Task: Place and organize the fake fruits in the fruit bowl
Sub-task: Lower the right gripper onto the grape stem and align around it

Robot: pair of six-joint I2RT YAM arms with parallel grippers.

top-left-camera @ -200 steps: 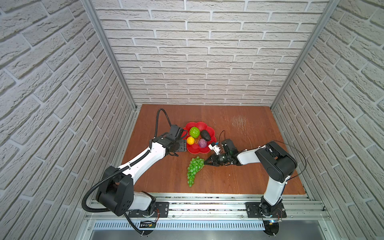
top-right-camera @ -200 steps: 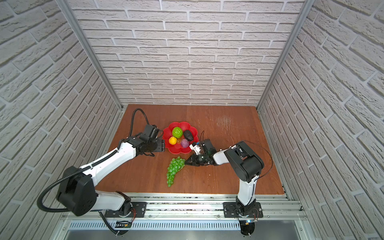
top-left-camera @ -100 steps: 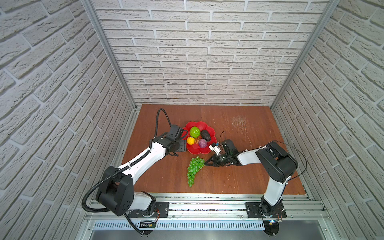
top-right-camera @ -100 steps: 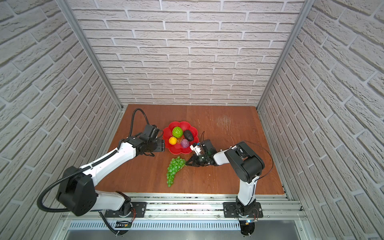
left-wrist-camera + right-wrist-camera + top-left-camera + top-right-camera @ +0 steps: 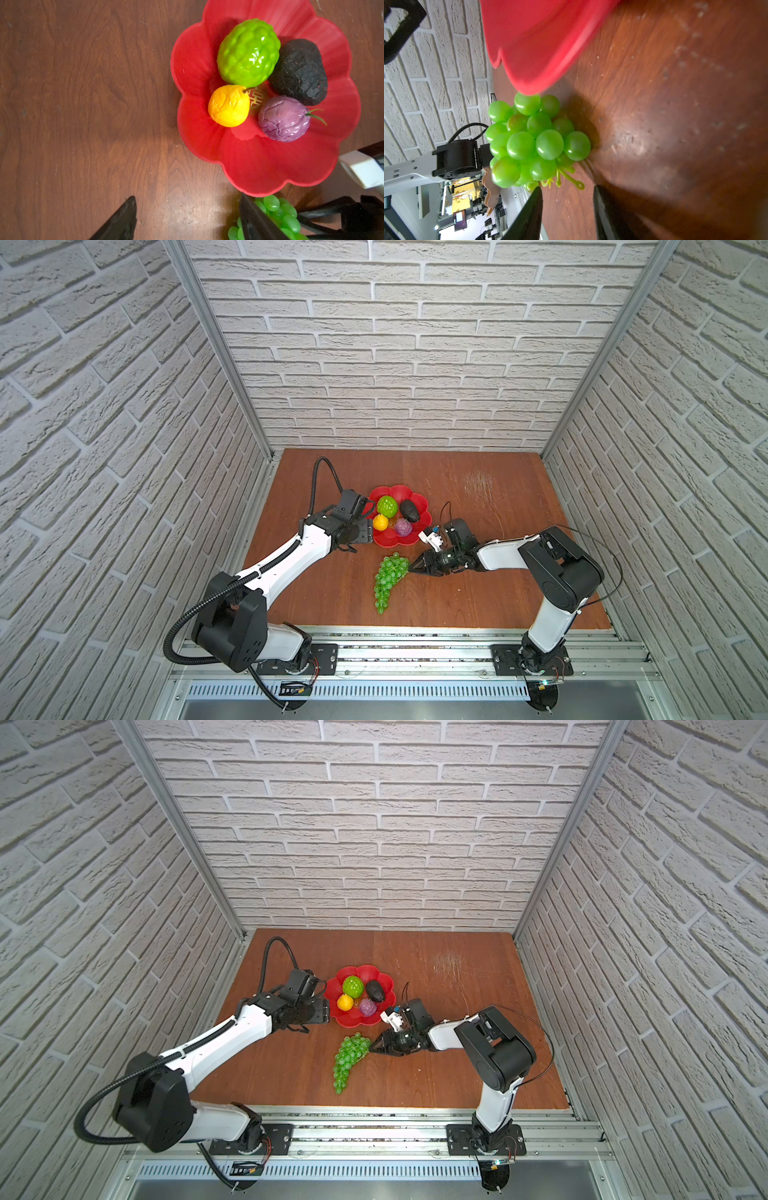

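Observation:
The red flower-shaped fruit bowl [image 5: 398,541] [image 5: 353,1021] [image 5: 259,170] holds a bumpy green ball [image 5: 387,506] [image 5: 248,52], a dark avocado [image 5: 409,510] [image 5: 299,70], a yellow lemon [image 5: 380,522] [image 5: 228,106] and a purple fruit [image 5: 403,527] [image 5: 283,118]. The green grape bunch [image 5: 388,577] [image 5: 347,1058] [image 5: 533,141] lies on the table just in front of the bowl. My right gripper [image 5: 412,566] [image 5: 566,187] is open, low at the bunch's stem end, with the stem just ahead of its tips. My left gripper [image 5: 362,531] [image 5: 187,196] is open beside the bowl's left rim, holding nothing.
The wooden table [image 5: 478,580] is walled by brick-pattern panels on three sides, with a metal rail [image 5: 415,645] along the front edge. The bowl's near rim almost touches the grapes.
My right gripper's jaws have come apart at the grape stem. The bowl has shifted slightly; the grapes and the left arm have not moved.

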